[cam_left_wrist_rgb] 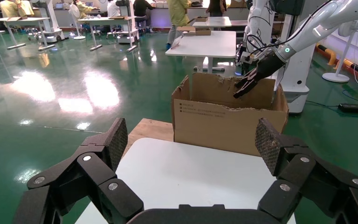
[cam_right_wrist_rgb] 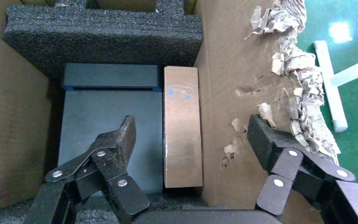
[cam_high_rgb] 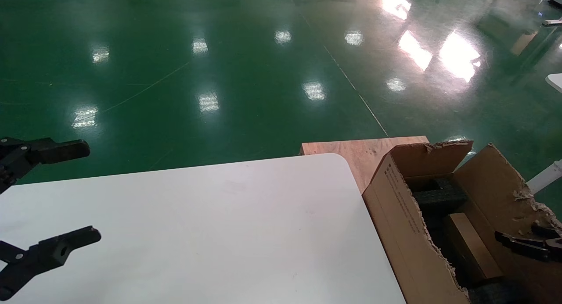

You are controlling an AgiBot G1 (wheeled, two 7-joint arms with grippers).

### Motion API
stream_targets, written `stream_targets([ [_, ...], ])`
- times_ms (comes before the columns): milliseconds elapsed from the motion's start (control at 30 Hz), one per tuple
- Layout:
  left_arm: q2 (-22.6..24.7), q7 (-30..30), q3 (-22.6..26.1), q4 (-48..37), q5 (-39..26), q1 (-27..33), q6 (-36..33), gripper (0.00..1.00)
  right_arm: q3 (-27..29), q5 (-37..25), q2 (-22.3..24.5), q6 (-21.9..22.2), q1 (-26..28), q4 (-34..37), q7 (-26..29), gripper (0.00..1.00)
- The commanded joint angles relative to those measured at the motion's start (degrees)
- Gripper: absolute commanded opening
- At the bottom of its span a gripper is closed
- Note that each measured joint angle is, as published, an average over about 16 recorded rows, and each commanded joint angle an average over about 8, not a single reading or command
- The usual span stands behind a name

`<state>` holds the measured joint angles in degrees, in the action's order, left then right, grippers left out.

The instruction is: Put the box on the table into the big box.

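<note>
The small brown box lies inside the big box, flat against one cardboard wall and beside a dark block. It also shows in the head view. My right gripper hangs open above it, one finger over the dark block, the other by the torn wall, touching nothing. In the head view the right gripper is over the carton's near right part. My left gripper stands open and empty over the white table at its left end.
Black foam lines the carton's inside. A wooden board lies under the carton past the table's rounded corner. A white stand leg is on the green floor to the right. Other tables and people stand far off.
</note>
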<state>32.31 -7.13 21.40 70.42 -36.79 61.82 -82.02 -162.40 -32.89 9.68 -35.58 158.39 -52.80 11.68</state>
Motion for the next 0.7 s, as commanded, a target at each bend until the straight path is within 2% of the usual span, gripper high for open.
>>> stream_targets([
  [33,0.0,0.0,0.0,0.0,0.0,0.0,0.0,1.0,0.43,-0.11,-0.15,-0.05,-0.03,-0.28,-0.24,1.0],
  [467,0.0,0.0,0.0,0.0,0.0,0.0,0.0,1.0,8.06,-0.28,-3.13,1.47,2.9,-13.51,-6.19,1.0],
  [700,0.0,0.0,0.0,0.0,0.0,0.0,0.0,1.0,11.08,1.49,-7.46,2.93,3.56,-21.71,-8.03,1.0],
])
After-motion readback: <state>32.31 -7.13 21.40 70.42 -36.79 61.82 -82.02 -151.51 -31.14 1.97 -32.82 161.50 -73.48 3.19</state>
